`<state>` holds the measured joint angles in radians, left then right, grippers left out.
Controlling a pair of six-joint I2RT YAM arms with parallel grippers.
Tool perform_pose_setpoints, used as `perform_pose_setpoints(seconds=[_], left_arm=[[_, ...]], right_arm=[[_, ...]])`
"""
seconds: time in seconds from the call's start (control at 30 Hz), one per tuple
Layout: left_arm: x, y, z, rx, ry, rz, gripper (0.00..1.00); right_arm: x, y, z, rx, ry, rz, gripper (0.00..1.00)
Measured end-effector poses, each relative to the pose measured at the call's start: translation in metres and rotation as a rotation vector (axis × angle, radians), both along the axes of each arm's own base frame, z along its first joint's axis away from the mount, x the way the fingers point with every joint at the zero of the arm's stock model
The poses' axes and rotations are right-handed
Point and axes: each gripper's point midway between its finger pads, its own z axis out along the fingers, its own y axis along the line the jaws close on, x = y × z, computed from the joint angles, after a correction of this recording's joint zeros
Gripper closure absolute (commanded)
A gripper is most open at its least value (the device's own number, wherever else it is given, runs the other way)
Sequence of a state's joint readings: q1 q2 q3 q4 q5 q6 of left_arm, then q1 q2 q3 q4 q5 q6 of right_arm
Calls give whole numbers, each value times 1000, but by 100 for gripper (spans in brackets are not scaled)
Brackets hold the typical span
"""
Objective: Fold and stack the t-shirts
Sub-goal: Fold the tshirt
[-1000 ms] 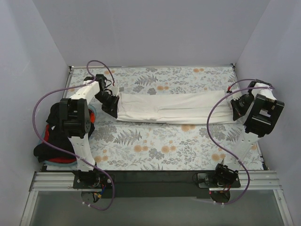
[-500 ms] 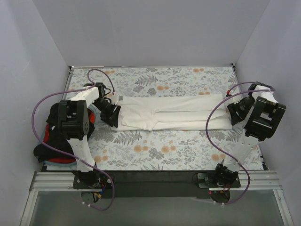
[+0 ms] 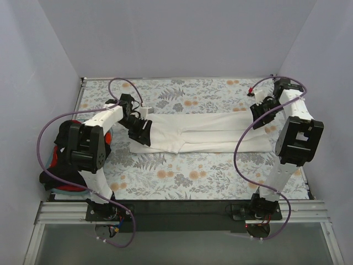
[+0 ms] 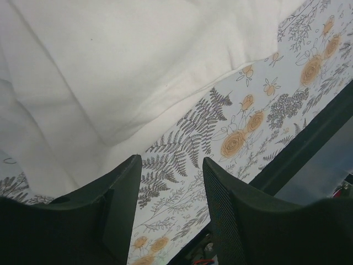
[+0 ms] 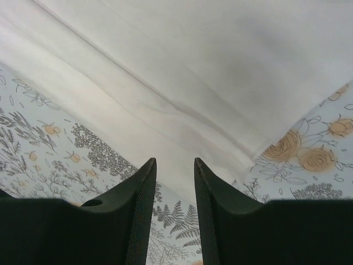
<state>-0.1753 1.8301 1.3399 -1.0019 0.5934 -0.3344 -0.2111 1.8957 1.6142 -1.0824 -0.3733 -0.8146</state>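
The large off-white t-shirt (image 3: pixel 204 131) lies folded into a long strip across the middle of the floral table cloth (image 3: pixel 182 171). My left gripper (image 3: pixel 143 131) hovers over the strip's left end, open and empty; in the left wrist view the gripper (image 4: pixel 172 190) has bare cloth between its jaws, and the shirt (image 4: pixel 110 72) fills the upper left. My right gripper (image 3: pixel 259 114) is over the strip's far right corner, open and empty; its wrist view shows the gripper (image 5: pixel 174 185) just above the shirt's (image 5: pixel 198 72) folded edge.
A heap of black, red and light teal t-shirts (image 3: pixel 65 160) lies at the table's left edge, beside the left arm's base. Grey walls close in the back and both sides. A black rail (image 3: pixel 182 208) runs along the near edge.
The shirt was held stretched between both grippers and now lies flat. The left gripper has shifted right over the shirt's left end; the right gripper has swung toward the back and left.
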Motion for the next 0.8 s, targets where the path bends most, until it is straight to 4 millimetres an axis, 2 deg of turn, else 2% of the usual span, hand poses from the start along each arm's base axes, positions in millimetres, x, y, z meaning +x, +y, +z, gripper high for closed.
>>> perform_pose_setpoints(seconds=[0.1, 0.17, 0.23, 0.47, 0.57, 0.67, 0.8], left_arm=[[-9, -7, -11, 13, 32, -3, 51], [-14, -14, -13, 15, 43, -11, 52], [-16, -23, -13, 11, 43, -28, 52], [-15, -53, -21, 10, 57, -68, 53], [-7, -57, -23, 17, 51, -46, 53], [-3, -53, -22, 23, 63, -7, 54], [-3, -39, -24, 34, 88, 43, 54]], right_arm=[[1, 5, -13, 0, 28, 2, 66], [0, 2, -21, -12, 45, -10, 74], [1, -1, -27, -26, 58, -17, 76], [0, -8, -47, -55, 92, -23, 79], [-5, -3, -52, -55, 110, -12, 79], [-4, 12, -50, -37, 107, 6, 73], [-2, 58, -29, 62, 60, 44, 59]])
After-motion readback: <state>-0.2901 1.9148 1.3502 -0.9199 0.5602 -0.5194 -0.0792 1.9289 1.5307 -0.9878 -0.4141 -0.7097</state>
